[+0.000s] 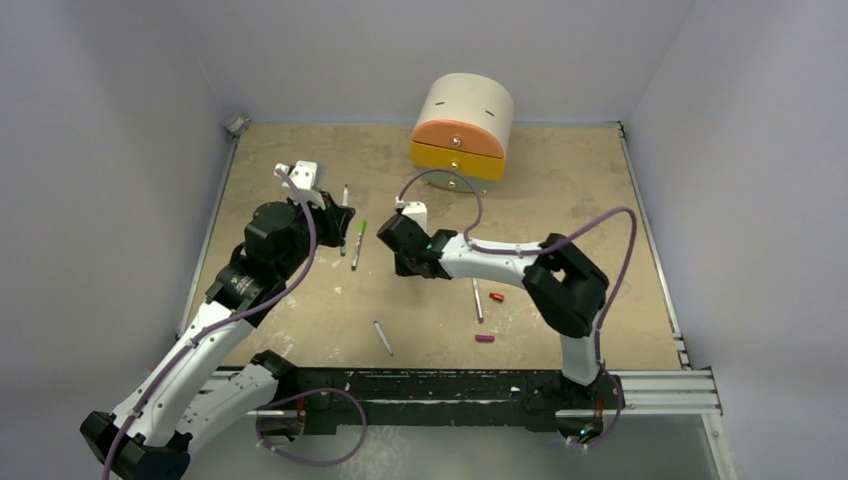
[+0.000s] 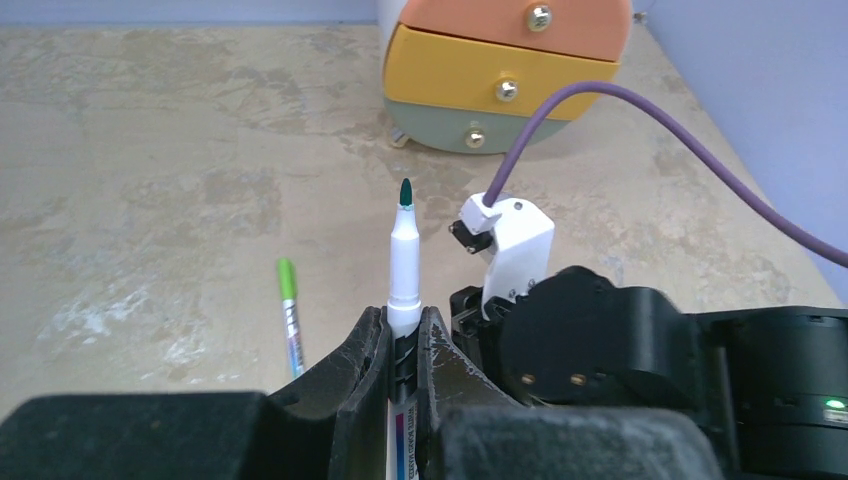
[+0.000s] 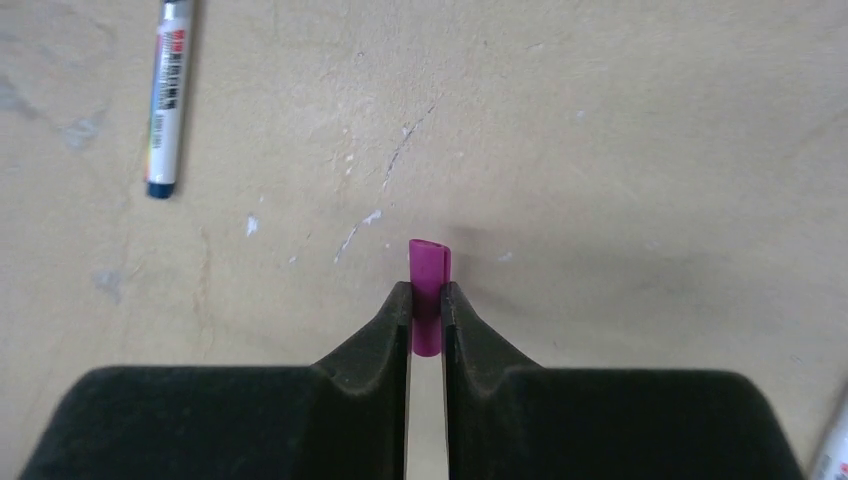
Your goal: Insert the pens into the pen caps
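**Table** [image 1: 560, 200]: tan, mottled top with pale walls on three sides.

**Drawer unit** [image 1: 462, 125]: rounded cream body with an orange drawer over a yellow one. It stands at the far centre of the table. The left wrist view shows a grey-green drawer below these, and each drawer has a brass knob.

**Left arm** [image 1: 200, 350]: black and white, reaching out over the far left part of the table.

**Right arm** [image 1: 520, 265]: bent inward to the middle of the table, with a purple cable [image 1: 600, 230] looping over it.

**Left gripper** [image 2: 403, 320]: clenched on the barrel of the green-tipped pen.

**Right gripper** [image 3: 427, 295]: pinched on a magenta cap and pointing down at the table.

**Green-tipped pen** [image 2: 404, 245]: white barrel with an uncapped dark green tip. It juts forward from the left fingers and points toward the drawer unit.

**Green-ended pen** [image 1: 358, 240]: lies on the table just right of the left gripper, between the two grippers.

**Third pen** [image 1: 383, 338]: lies loose on the table, nearer the arm bases and apart from the others.

**Fourth pen** [image 1: 477, 300]: lies on the table beside the right arm's forearm.

**Red cap** [image 1: 497, 297]: lies on the table just beside the fourth pen.

**Held magenta cap** [image 3: 428, 262]: gripped by its lower half, with its open end standing proud of the fingertips. Whether it touches the table cannot be told.

**Loose magenta cap** [image 1: 485, 338]: lies on the table near the fourth pen's near end.
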`<control>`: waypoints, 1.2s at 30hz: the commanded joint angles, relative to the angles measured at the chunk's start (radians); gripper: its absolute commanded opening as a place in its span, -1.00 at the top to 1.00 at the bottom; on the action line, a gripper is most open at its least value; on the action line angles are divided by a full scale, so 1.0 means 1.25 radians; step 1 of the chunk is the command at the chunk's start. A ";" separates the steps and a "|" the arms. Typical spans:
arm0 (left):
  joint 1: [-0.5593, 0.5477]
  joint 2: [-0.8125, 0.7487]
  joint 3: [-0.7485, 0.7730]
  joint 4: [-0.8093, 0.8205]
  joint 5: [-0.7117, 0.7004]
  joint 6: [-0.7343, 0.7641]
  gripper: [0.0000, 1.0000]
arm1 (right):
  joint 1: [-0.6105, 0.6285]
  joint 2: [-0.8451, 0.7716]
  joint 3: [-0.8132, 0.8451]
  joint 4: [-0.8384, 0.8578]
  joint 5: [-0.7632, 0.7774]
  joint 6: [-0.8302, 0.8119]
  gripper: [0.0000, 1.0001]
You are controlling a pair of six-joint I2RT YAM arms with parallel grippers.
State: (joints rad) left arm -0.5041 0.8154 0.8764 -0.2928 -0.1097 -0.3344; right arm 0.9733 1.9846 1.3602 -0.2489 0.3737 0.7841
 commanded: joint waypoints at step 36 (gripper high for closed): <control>-0.028 0.004 -0.210 0.805 0.543 -0.376 1.00 | -0.014 -0.679 -0.193 0.660 -0.272 -0.259 1.00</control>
State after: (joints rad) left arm -0.5323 0.8219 0.6018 0.6495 0.5247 -0.8032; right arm 0.9592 1.1419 1.0454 0.4736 0.0822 0.5011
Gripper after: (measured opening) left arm 0.073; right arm 0.124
